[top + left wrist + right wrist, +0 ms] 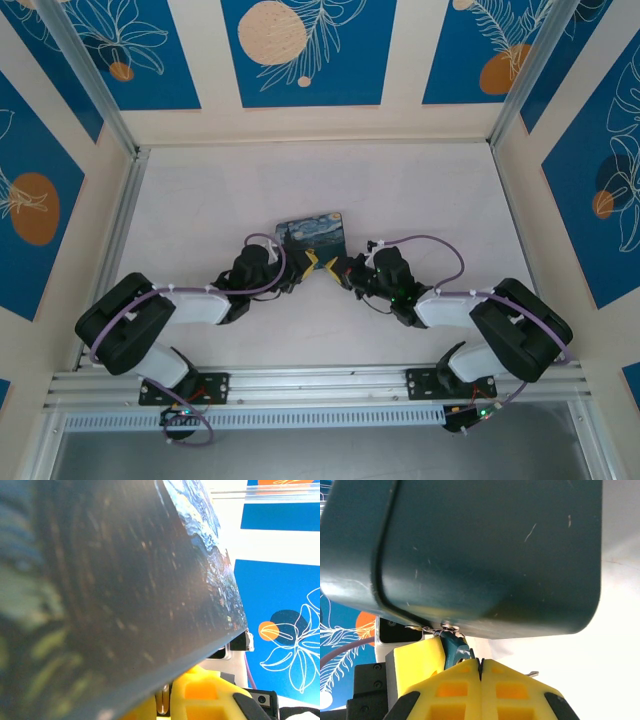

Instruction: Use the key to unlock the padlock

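The padlock is small and teal, and hangs by its silvery shackle from the clasp under the painted tin. My left gripper is shut on it: a metal edge of the padlock shows between the yellow fingers. My right gripper is shut on the key, a thin dark sliver poking from its tips right at the padlock's body. In the top view both grippers, left and right, meet tip to tip at the tin's near edge.
The Starry-Night tin lies mid-table just beyond the grippers, and its dark side looms close over the left fingers. White tabletop lies around it. Aluminium rails and patterned walls fence the table.
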### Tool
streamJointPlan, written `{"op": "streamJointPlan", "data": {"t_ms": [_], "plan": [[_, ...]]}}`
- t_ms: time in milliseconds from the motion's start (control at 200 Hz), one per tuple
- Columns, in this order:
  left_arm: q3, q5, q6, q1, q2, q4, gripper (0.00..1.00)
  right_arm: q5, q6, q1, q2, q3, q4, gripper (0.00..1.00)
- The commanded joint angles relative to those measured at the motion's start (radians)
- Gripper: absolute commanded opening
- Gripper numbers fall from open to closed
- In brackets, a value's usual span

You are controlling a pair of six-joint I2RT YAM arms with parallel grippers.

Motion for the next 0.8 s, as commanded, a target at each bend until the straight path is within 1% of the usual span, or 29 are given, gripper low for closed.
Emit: {"op": "streamJointPlan", "data": {"t_ms": [0,610,795], "plan": [[0.022,-0.009,-0.001,0.007,-0.018,0.018,0.0,0.0,-0.015,0.0,-0.03,-0.004,0.01,0.0],[0.02,-0.013,0.002,0.008,-0.021,0.015,0.0,0.005,-0.016,0.0,-0.057,-0.022,0.003,0.0],[0.021,-0.011,0.001,0.007,-0.021,0.017,0.0,0.0,-0.018,0.001,-0.04,-0.004,0.002,0.0]]}}
